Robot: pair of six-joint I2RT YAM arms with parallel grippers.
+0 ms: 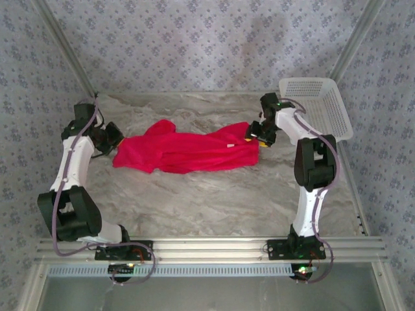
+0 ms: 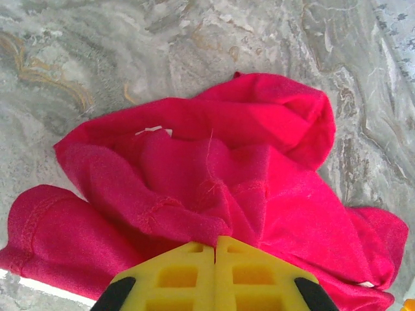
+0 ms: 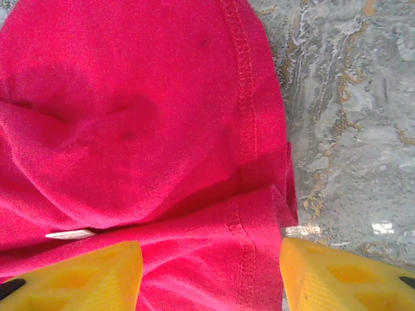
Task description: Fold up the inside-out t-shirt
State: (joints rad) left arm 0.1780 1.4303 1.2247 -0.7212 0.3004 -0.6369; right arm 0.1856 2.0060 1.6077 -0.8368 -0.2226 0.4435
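Note:
The inside-out t-shirt (image 1: 185, 152) is bright red and lies crumpled in a long heap across the middle of the marble table. My left gripper (image 1: 115, 139) is at its left end. In the left wrist view its yellow fingers (image 2: 188, 269) meet tip to tip, with a bunched fold of the t-shirt (image 2: 214, 168) pinched at the tips of the left gripper (image 2: 215, 245). My right gripper (image 1: 256, 135) hovers over the right end. It is open (image 3: 211, 272), one finger (image 3: 84, 275) on each side of a stitched hem of the t-shirt (image 3: 162, 129). A small white tag (image 3: 68, 234) shows on the cloth.
A white plastic basket (image 1: 318, 103) stands at the back right corner, just behind the right arm. Bare marble table (image 1: 207, 201) lies in front of the shirt. Patterned walls close in the back and both sides.

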